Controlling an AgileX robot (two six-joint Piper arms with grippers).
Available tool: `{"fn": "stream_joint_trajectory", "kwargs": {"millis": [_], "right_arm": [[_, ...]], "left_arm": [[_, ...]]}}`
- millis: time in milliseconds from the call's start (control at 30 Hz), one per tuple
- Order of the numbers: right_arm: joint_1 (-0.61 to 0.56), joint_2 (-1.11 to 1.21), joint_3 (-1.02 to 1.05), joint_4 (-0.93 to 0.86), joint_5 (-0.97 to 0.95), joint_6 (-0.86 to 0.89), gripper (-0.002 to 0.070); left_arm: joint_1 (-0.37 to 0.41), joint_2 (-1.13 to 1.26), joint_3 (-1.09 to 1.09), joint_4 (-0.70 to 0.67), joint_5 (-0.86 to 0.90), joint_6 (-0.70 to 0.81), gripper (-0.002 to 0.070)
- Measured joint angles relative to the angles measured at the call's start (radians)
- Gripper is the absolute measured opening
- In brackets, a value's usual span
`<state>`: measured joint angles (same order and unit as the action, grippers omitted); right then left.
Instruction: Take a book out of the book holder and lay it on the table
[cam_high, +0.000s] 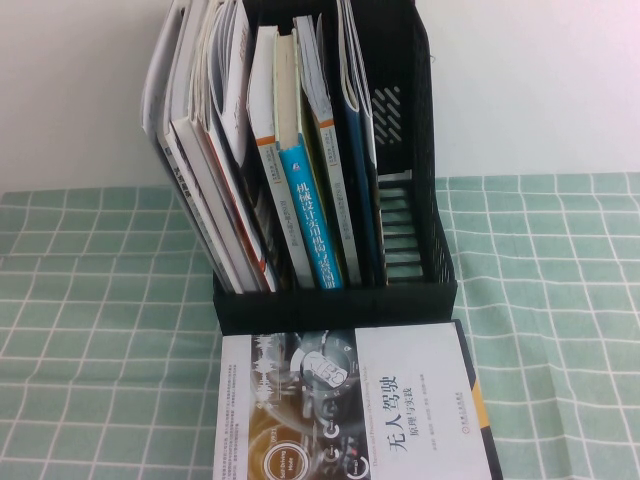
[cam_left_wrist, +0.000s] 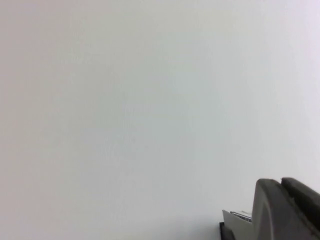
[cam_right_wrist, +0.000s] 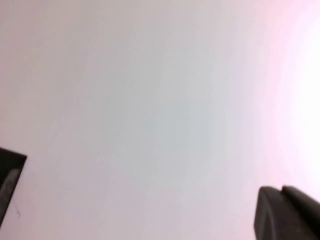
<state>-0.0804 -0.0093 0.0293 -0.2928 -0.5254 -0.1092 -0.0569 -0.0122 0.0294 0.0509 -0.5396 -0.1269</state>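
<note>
While neither of my arms shows in the high view, each wrist camera catches a little of its own gripper against a plain white wall.

Item, left gripper (cam_left_wrist: 287, 210): a grey finger edge low in the left wrist view, a sliver of white paper and a black edge beside it. I cannot tell whether it is open or closed, nor see it hold anything.

Item, book holder (cam_high: 430, 150): black, ribbed, upright at the middle of the surface (cam_high: 90, 300). Its left compartments are packed with leaning magazines and upright volumes, among them a blue-spined book (cam_high: 312, 215) with white Chinese letters. Its rightmost compartment is bare.

Item, book (cam_high: 345, 405): lies flat on the surface, cover up, just in front of the holder, running off the near edge of the high view. White and grey cover, black Chinese title. Well apart from both grippers.

Item, right gripper (cam_right_wrist: 287, 212): a dark finger edge in the right wrist view, closed fully, empty.

Item, surface: pale green cloth with white grid lines. White wall behind.
</note>
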Motion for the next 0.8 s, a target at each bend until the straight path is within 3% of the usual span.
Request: {"fn": "stream_joint_trajectory", "kwargs": {"millis": [133, 233, 300, 467, 667, 800], "right_arm": [[0.0, 0.0, 0.0, 0.092, -0.052, -0.054, -0.0001], [0.0, 0.0, -0.007, 0.284, -0.011, -0.118, -0.0002], [0.0, 0.0, -0.045, 0.388, 0.104, -0.235, -0.0001], [0.0, 0.008, -0.2, 0.447, 0.44, -0.48, -0.0002], [0.0, 0.174, -0.361, 0.46, 0.716, -0.495, -0.0002], [0.0, 0.326, -0.453, 0.505, 0.844, -0.477, -0.0001]], "left_arm": [[0.0, 0.0, 0.0, 0.004, -0.014, -0.053, -0.0003], [0.0, 0.0, -0.034, 0.066, 0.121, -0.066, -0.0003], [0.0, 0.0, -0.106, 0.134, 0.271, -0.103, -0.0003], [0.0, 0.053, -0.377, 0.167, 0.623, -0.256, -0.0003], [0.0, 0.315, -0.613, 0.151, 1.017, -0.356, -0.0003], [0.0, 0.49, -0.674, 0.058, 1.104, -0.317, -0.0003]]}}
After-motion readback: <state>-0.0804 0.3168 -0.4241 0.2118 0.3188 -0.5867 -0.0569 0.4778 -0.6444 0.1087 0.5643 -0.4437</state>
